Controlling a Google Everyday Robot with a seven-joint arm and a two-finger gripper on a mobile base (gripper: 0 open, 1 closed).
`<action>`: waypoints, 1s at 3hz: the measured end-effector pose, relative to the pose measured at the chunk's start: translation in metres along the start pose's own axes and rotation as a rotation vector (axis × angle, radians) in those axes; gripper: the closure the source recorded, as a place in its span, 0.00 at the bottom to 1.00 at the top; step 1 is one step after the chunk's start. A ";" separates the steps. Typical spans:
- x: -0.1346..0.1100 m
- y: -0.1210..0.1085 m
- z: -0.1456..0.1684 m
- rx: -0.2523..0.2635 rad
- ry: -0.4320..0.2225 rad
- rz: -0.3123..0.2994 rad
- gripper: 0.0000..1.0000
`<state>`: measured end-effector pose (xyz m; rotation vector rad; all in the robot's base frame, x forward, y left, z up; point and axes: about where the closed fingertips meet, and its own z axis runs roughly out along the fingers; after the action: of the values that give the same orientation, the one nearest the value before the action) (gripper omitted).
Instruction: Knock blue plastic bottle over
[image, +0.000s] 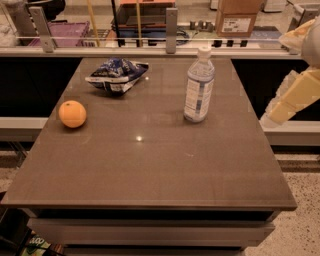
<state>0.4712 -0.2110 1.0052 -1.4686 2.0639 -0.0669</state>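
The blue plastic bottle (199, 86) stands upright on the brown table (165, 175), at the back right, with its white cap on top. My gripper (285, 105) is a pale cream shape at the right edge of the view. It hangs off the table's right side, about level with the bottle's upper half and well to the right of it, touching nothing.
An orange (72, 114) sits at the table's left. A blue-and-white snack bag (116, 75) lies at the back left. A glass-railed ledge (165, 50) runs behind the table, with boxes and crates beyond it. Speckled floor lies to the right.
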 end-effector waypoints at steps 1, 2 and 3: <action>-0.005 -0.010 0.008 -0.004 -0.086 0.052 0.00; -0.008 -0.015 0.020 -0.017 -0.174 0.100 0.00; -0.017 -0.012 0.032 -0.026 -0.264 0.158 0.00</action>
<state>0.5007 -0.1912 0.9909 -1.2502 1.9610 0.2062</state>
